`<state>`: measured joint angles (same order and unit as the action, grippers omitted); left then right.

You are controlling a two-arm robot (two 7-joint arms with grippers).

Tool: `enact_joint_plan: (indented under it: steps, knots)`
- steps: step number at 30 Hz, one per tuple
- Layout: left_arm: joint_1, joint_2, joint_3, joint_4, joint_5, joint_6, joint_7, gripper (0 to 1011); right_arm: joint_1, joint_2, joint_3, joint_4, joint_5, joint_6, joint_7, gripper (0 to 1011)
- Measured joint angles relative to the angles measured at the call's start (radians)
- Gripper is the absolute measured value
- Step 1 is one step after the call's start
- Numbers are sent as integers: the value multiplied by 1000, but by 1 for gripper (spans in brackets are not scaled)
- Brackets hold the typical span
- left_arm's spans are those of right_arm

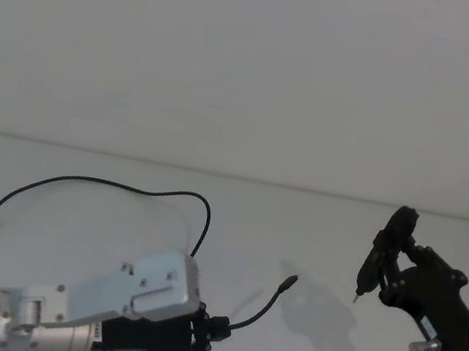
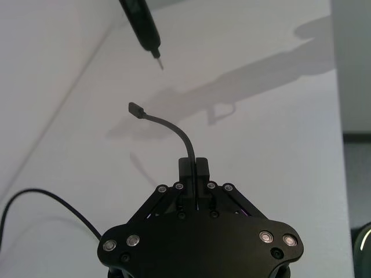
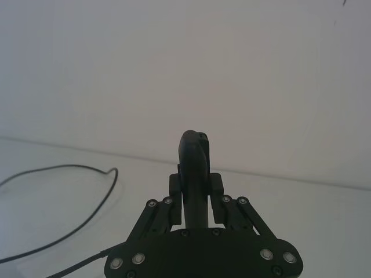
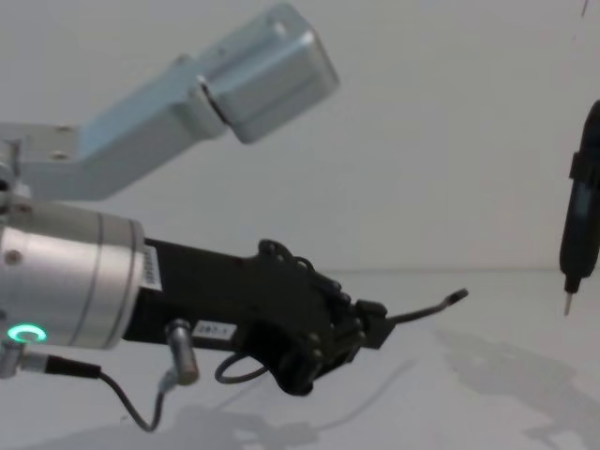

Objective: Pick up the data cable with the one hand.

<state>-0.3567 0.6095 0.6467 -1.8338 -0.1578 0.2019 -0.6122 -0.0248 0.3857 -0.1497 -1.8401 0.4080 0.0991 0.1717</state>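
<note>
Gripping the data cable [image 1: 257,314] a short way back from its plug [image 2: 134,108], the left gripper [image 1: 221,326] sits low at the near left of the tabletop [image 1: 43,233]. Its fingers are pinched narrow, nearly together, with the cable clamped between them.

- Left wrist view: the cable [image 2: 174,127] comes out from between the tips of the left gripper [image 2: 194,165], bends over and ends in the plug, which points away from the gripper.
- Chest view: the free end [image 4: 427,307] sticks out to the right of the left gripper [image 4: 375,328] and curves slightly upward, clear of the tabletop. A short loop of cable hangs under the gripper.
- Head view: behind the grip, the rest of the cable runs far and left in a wide arc over the tabletop, then comes back toward the near left edge.

The right gripper [image 1: 391,274] is at the right, well apart from the plug. Its fingers are closed on a slim black tool [image 1: 382,249], held roughly upright with its thin metal tip pointing down above the tabletop. Right wrist view: the tool [image 3: 194,156] stands between the two fingers of the right gripper [image 3: 196,194], and part of the cable's arc [image 3: 87,168] shows farther off.
</note>
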Motion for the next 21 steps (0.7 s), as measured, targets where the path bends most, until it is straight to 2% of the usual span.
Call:
enact_joint_plan:
  steps: [1, 7, 13, 21]
  knots:
    - [3, 7, -8, 0, -12, -32, -12, 40, -1, 5, 11, -10, 19, 10, 12, 283]
    - [16, 40, -36, 0, -51, -118, -49, 40, -1, 22, 40, -42, 79, 44, 49, 283]
    - [24, 72, -52, -5, -77, -164, -77, 40, 7, 38, 68, -76, 135, 72, 80, 283]
    - [30, 96, -64, -9, -97, -198, -99, 40, 35, 50, 100, -112, 214, 114, 113, 283]
